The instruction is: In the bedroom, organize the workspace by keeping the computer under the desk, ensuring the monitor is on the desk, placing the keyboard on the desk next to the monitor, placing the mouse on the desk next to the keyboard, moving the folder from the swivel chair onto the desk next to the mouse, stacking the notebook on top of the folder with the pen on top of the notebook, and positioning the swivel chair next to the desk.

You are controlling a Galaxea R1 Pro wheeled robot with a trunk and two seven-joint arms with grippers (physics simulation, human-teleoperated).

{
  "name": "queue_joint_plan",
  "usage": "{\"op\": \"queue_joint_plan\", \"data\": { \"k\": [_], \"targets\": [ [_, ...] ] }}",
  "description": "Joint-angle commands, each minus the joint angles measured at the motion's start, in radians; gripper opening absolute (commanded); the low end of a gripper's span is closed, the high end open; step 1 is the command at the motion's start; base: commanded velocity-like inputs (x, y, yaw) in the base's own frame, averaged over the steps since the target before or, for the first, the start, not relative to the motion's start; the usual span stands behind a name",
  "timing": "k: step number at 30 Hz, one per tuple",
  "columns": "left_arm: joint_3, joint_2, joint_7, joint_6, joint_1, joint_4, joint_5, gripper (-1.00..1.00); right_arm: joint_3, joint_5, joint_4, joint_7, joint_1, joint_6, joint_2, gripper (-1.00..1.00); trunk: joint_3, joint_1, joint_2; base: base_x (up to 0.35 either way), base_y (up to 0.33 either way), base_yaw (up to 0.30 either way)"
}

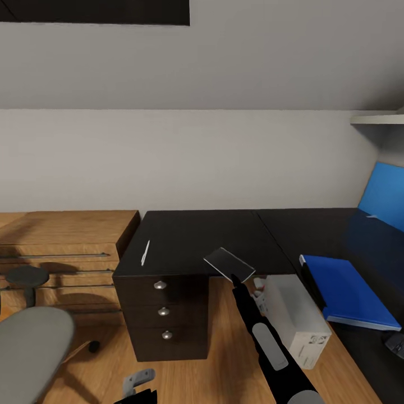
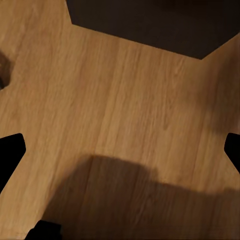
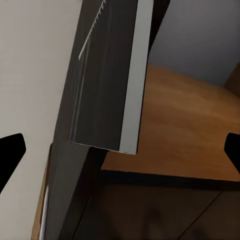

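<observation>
One notebook on desk's front edge, one folder, one pen.

Head camera high, angled down over the desk; left wrist camera close above floor.

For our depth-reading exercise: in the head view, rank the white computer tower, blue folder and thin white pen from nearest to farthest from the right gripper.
1. White computer tower, on the floor beside the right gripper.
2. Thin white pen, on the black desk, towards its left edge.
3. Flat blue folder, on the desk's right wing.
</observation>
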Motion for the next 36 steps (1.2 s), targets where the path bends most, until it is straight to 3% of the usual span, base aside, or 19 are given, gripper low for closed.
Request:
{"op": "queue_joint_plan", "data": {
  "k": [1,23,24,36],
  "targets": [
    [-0.004,0.001,0.009,0.001,-0.001,-0.002,0.008,1.0,0.002,-0.011,0.001,0.003,-0.001,-0.006,0.0,1.0,-0.001,0.0,0.0,0.045,0.0,0.0],
    [-0.004,0.001,0.009,0.001,-0.001,-0.002,0.009,1.0,0.001,-0.011,0.002,0.0,-0.001,-0.005,-0.001,1.0,-0.001,0.0,0.0,0.051,0.0,0.0],
    [-0.004,0.001,0.009,0.001,-0.001,-0.002,0.009,1.0,0.001,-0.011,0.002,0.0,-0.001,-0.005,-0.001,-1.0,-0.001,0.0,0.0,0.0,0.0,0.0],
    [-0.012,-0.002,0.01,0.001,-0.001,0.017,0.009,1.0,0.001,-0.011,0.001,0.002,-0.001,-0.007,-0.001,-1.0,0.005,-0.008,0.014,0.0,0.0,0.0]
  ]
}}
